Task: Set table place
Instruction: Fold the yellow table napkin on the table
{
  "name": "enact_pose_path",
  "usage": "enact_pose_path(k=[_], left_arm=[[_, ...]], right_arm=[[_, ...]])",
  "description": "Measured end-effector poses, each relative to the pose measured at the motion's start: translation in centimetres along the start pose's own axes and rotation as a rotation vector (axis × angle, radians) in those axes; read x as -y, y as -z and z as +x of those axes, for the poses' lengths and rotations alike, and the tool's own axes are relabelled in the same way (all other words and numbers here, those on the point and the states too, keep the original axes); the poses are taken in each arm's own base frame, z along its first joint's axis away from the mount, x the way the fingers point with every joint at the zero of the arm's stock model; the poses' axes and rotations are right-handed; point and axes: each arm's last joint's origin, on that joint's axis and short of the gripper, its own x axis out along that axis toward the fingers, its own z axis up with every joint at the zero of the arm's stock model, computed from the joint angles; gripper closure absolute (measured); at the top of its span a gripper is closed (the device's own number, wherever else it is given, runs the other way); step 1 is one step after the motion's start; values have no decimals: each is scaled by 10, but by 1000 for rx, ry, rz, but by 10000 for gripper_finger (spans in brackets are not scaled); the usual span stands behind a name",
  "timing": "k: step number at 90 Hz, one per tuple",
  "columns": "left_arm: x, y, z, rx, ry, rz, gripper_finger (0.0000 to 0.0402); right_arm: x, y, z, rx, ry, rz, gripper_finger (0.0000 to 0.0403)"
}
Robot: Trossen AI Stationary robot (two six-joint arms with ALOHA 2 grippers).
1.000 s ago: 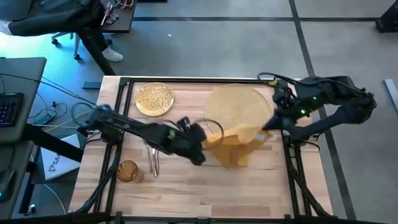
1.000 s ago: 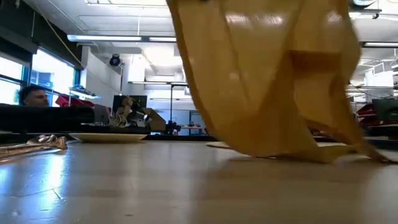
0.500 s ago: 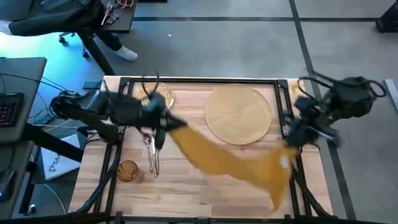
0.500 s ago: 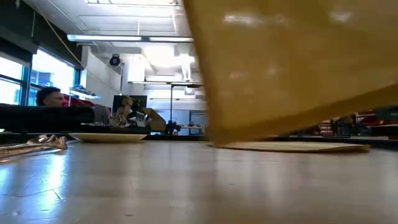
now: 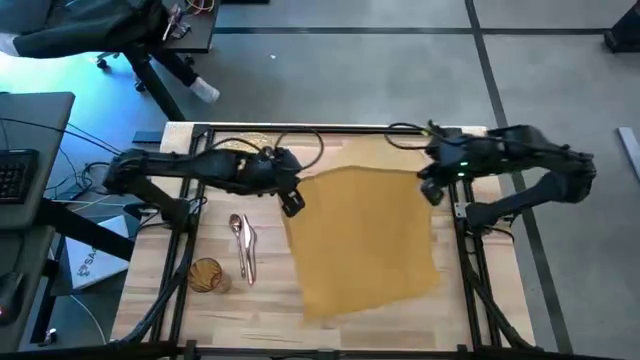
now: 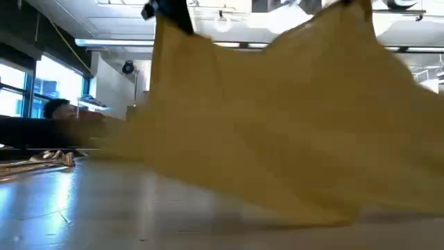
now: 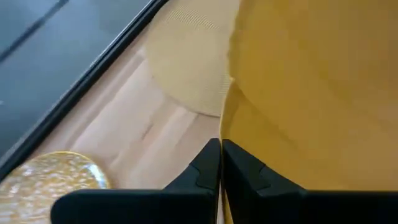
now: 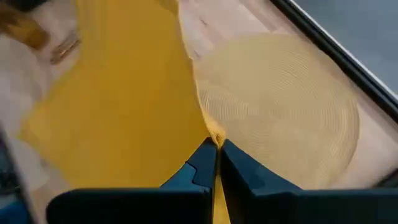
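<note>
While the napkin [image 5: 365,240] hangs spread between both arms over the centre of the table [image 5: 160,310], the step in hand looks like unfolding and laying it out; next it likely needs lowering flat, or folding, clear of the straw mat [image 8: 292,106] beneath. The left gripper [image 5: 291,203], reaching in from centre-left of the high view, is clenched on one upper corner; the right gripper [image 5: 432,190], from the upper right, pinches the other.

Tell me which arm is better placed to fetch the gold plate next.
Left, probably. The left gripper sits close to the gold plate at the table's far left corner; the right gripper is across the table. Both are pinching napkin corners now.
</note>
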Motion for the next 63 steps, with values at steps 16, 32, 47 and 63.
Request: enact_pose_path(k=[16, 32, 47, 63], left_arm=[[-6, -4, 26, -40, -106, 161, 401], [-35, -11, 42, -93, -130, 248, 401], [-59, -16, 52, -136, -57, 325, 401], [-91, -21, 62, -148, -97, 335, 401]], right_arm=[[9, 9, 56, -90, 183, 38, 403], [17, 14, 86, -172, 132, 96, 403], [14, 8, 90, -145, 8, 17, 403], [22, -9, 100, -32, 116, -99, 403]])
